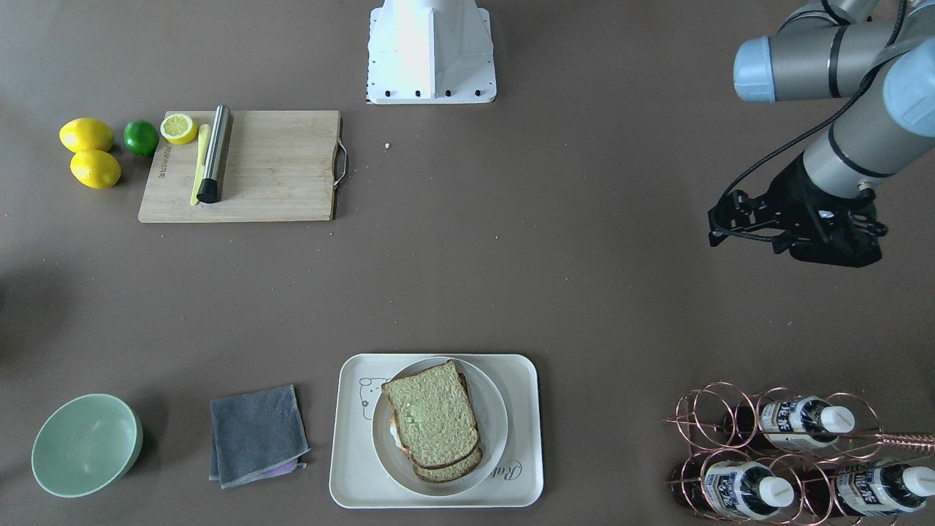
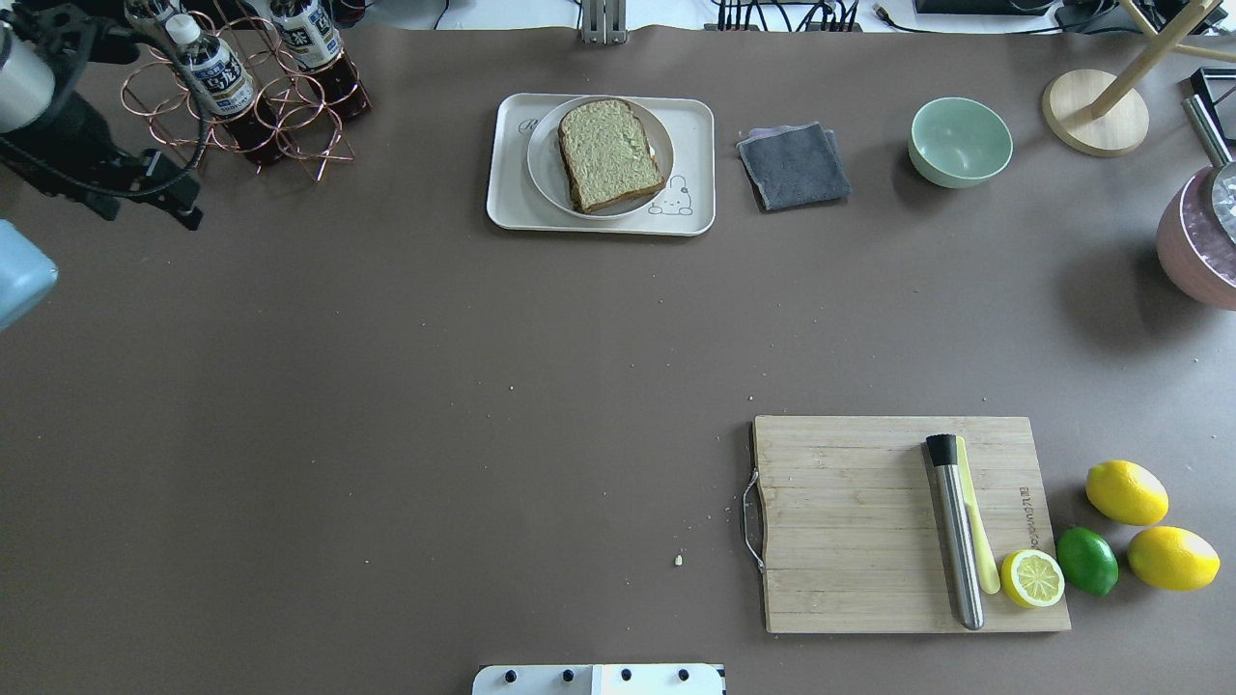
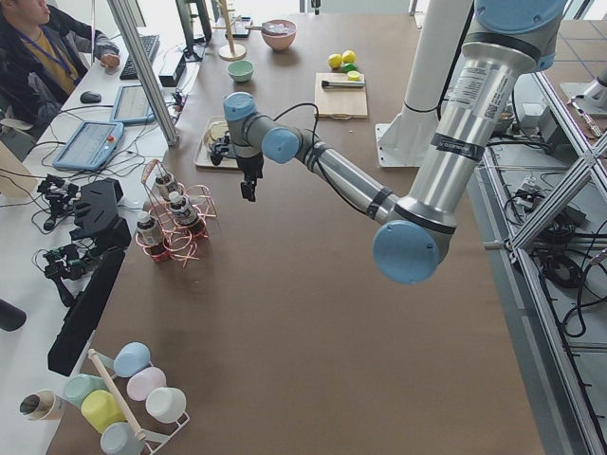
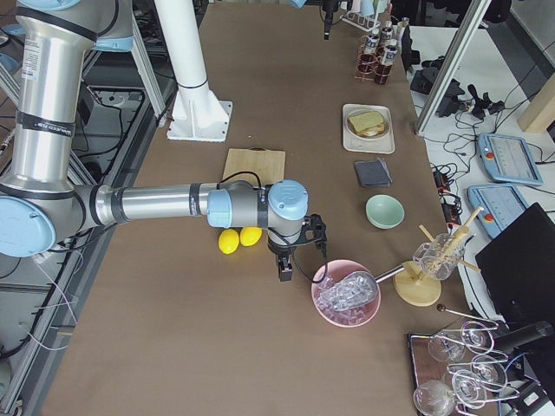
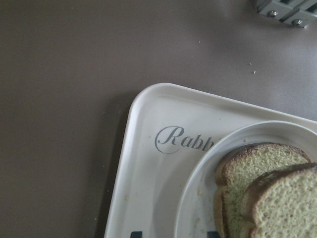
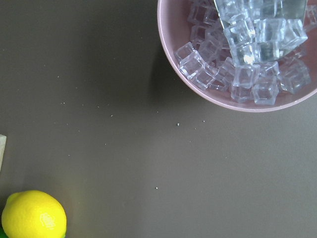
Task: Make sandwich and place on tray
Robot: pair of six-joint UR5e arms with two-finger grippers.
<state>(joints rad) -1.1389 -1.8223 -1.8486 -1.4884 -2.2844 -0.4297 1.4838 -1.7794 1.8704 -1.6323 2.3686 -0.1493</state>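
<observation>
The sandwich, two offset brown-crusted wholegrain slices, lies on a white plate in the cream tray. The left fingers are apart; so are the right fingers.

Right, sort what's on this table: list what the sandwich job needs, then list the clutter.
Job in hand:
sandwich
white plate under it
tray holding both

Lying about:
cutting board
steel cylinder
lemons
lime
green bowl
grey cloth
bottle rack
ice bowl
</observation>
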